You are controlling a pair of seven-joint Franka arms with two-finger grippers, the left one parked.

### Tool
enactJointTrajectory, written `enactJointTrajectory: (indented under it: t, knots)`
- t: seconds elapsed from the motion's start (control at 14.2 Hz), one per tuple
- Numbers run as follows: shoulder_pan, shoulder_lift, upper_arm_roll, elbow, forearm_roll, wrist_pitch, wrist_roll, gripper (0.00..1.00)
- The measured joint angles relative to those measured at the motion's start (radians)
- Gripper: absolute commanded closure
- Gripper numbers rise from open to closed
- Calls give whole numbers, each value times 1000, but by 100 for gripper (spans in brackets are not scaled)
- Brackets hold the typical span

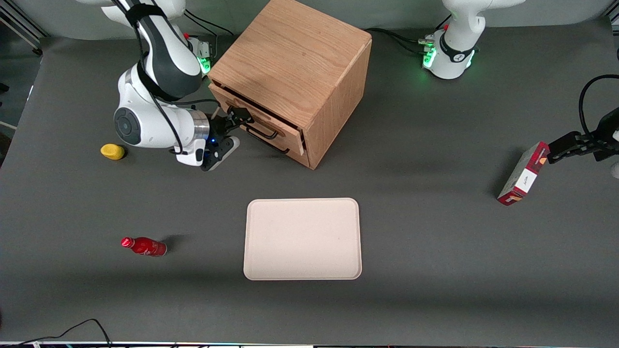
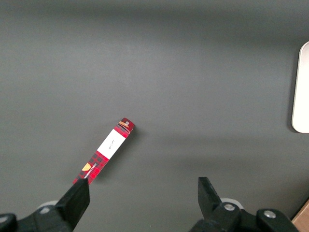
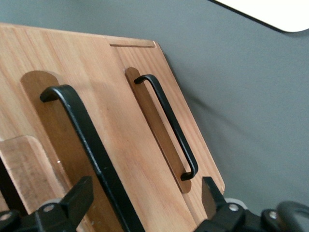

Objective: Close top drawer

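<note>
we see the top drawer (image 1: 258, 116) of the oak cabinet (image 1: 295, 72), near the tabletop's edge farthest from the front camera, sticking out slightly. its black handle (image 3: 91, 150) runs between our gripper (image 1: 237, 118)'s spread, released fingers (image 3: 79, 198), right at the drawer front. the lower drawer's handle (image 3: 169, 123) sits beside it. a beige tray (image 1: 303, 239) lies nearer the camera.
</note>
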Motion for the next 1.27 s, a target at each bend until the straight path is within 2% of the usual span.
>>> enactJointTrajectory:
  t: [0.42,0.78,1.06,1.27]
  knots:
    - [-1,-40,8,-56,21,38,2,0]
    - [-1,-48,11,-39,17,37,2,0]
    - [-3,-61,10,86,-52,-65,2,0]
    - [-7,-73,-9,224,-154,-184,53,0]
